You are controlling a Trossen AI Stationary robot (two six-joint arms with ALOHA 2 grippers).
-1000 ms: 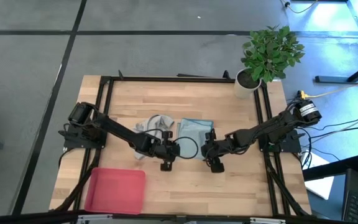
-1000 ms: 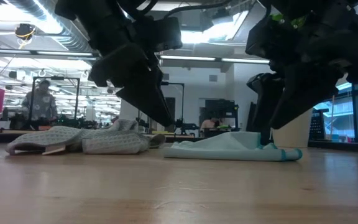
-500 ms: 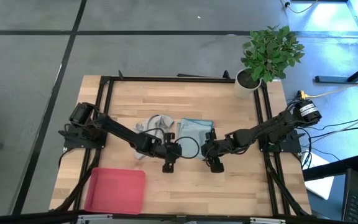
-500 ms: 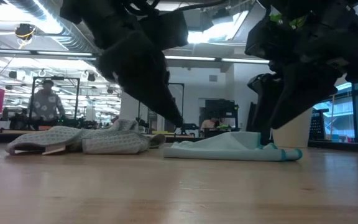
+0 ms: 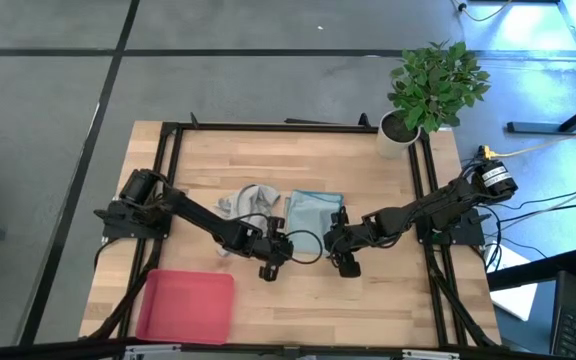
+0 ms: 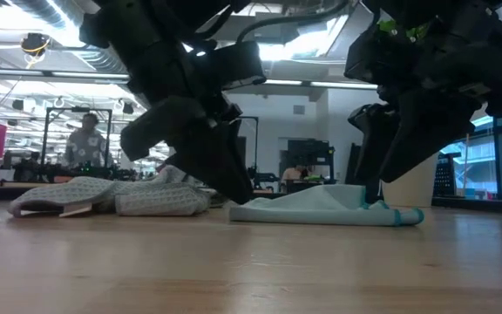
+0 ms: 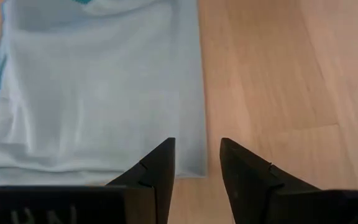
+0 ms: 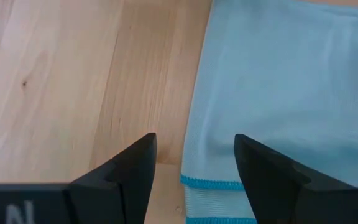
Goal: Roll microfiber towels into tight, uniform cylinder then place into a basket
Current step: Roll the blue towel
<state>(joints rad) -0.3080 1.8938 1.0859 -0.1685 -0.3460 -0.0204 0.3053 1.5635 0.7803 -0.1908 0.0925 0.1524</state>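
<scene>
The blue towel (image 5: 313, 212) lies flat mid-table, beside the crumpled grey towel (image 5: 246, 199). Left gripper (image 7: 196, 163) sits at the blue towel's near corner, jaws narrowly parted, empty. Right gripper (image 8: 194, 158) sits at the opposite near corner, jaws wide, empty. The red basket (image 5: 186, 305) lies well apart from the blue towel.

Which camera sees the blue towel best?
The right wrist view: the pale blue towel fills its right half, teal hem clear. The left wrist view shows another corner, the high view a small patch, the low view only its flat edge.
</scene>
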